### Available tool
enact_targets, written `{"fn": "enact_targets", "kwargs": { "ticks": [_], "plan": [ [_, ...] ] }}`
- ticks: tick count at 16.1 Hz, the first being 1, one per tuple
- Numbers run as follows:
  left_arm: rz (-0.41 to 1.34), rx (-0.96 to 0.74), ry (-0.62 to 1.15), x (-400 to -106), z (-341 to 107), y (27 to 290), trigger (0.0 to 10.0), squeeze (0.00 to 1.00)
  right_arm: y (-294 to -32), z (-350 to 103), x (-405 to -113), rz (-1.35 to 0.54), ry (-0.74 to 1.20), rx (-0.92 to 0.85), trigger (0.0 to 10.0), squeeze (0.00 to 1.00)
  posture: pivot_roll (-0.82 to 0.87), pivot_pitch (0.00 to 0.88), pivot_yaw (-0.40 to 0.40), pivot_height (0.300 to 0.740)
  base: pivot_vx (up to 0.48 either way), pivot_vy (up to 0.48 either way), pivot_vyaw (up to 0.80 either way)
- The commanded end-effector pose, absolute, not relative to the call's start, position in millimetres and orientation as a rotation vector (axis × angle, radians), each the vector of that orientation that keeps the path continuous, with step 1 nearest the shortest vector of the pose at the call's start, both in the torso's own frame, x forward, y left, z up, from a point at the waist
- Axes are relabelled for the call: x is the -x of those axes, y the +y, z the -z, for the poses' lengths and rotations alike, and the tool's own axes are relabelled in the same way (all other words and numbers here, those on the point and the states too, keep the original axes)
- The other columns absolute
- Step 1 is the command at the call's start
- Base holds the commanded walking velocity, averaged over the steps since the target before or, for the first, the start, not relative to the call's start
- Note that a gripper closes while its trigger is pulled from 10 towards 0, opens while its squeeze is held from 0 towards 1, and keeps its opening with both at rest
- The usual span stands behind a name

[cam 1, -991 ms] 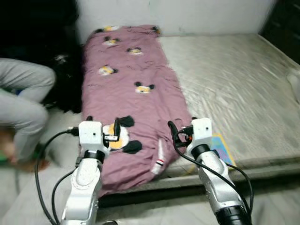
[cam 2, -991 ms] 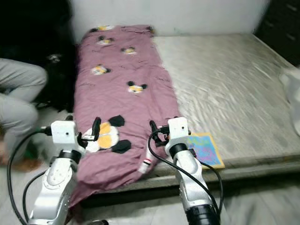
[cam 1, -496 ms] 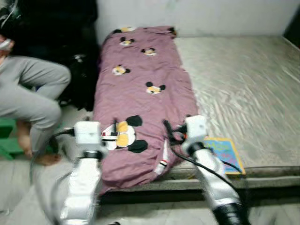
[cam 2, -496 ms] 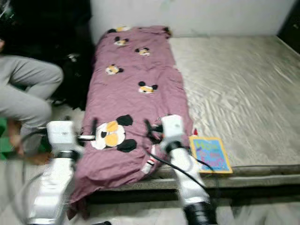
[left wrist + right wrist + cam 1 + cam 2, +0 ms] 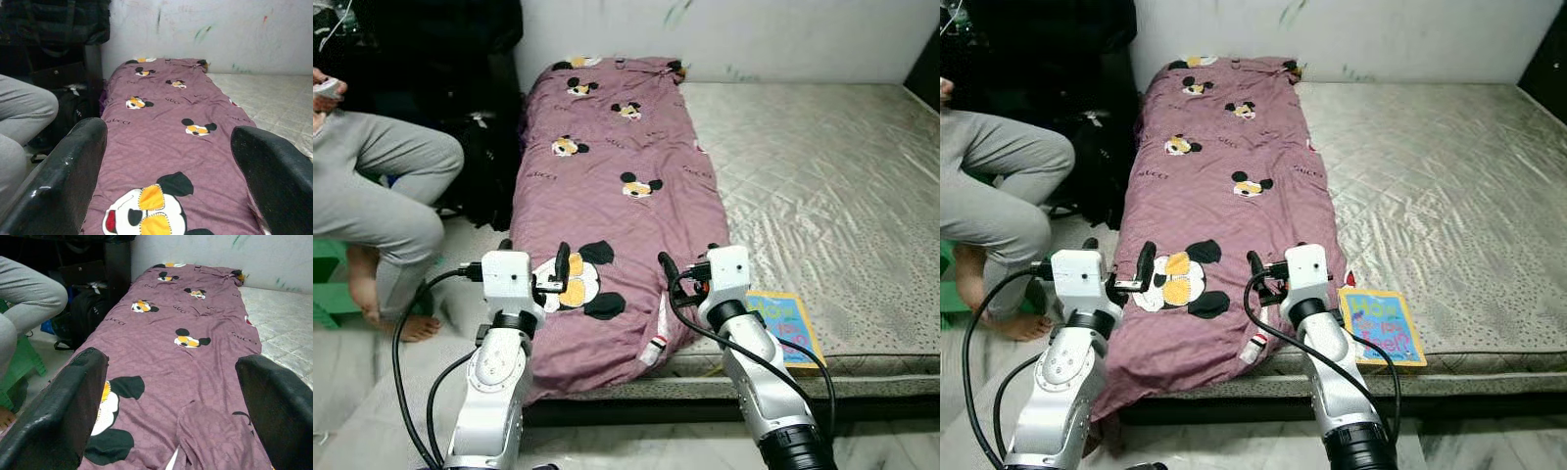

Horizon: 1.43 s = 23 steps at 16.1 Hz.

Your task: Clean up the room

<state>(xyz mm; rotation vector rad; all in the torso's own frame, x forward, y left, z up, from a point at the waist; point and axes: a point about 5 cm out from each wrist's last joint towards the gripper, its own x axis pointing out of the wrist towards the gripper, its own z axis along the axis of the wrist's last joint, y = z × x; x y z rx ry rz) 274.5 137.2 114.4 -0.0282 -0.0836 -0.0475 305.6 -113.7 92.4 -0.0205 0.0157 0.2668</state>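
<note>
Stood at the foot of a bare mattress [image 5: 822,186], facing twelve o'clock toward the wall. Found a mauve blanket [image 5: 607,186] printed with cartoon mouse heads, laid lengthwise along the mattress's nine o'clock side, its near end spilling over the edge at six o'clock; presumably the thing to fold or straighten. Saw a colourful book [image 5: 788,323] flat at the near edge, just beside the blanket's hem at three o'clock, likely another item to put away.

Held the left gripper [image 5: 530,274] above the blanket's near corner, fingers spread wide, empty. Held the right gripper [image 5: 683,271] over the hem on the opposite side, likewise spread and empty. Judged both raised and level as if poised to take the two near corners at once; no contact seen yet.

Noted a seated person's grey-trousered leg [image 5: 386,201] at nine o'clock, with a black bag [image 5: 484,171] between leg and bed, worth keeping clear of.
</note>
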Motion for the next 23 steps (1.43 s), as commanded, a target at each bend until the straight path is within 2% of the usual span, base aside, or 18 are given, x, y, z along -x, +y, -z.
{"fn": "enact_targets", "kwargs": {
  "ticks": [1,9,14,23],
  "plan": [
    [0.05,0.035,-0.083,-275.5,-114.2,135.8,10.0,0.0,-113.5,-93.8,-307.7,-0.269,0.012,0.023,10.0,0.0,-0.08,0.045,-0.036,0.74,0.0,0.0,0.0],
    [0.086,0.032,-0.101,-276.1,-117.3,132.4,10.0,0.0,-112.7,-95.4,-309.4,-0.27,0.004,0.032,10.0,0.0,-0.08,0.053,-0.035,0.74,0.0,0.0,0.0],
    [0.074,0.033,-0.094,-276.8,-116.4,133.4,10.0,0.0,-112.1,-95.1,-309.9,-0.269,0.007,0.031,10.0,0.0,-0.08,0.054,-0.035,0.74,0.0,-0.208,0.51],
    [0.078,0.036,-0.093,-277.8,-116.3,131.8,10.0,0.0,-113.0,-94.7,-310.7,-0.269,0.01,0.029,10.0,0.0,-0.09,0.056,-0.036,0.74,0.0,0.0,0.0]
  ]
}}
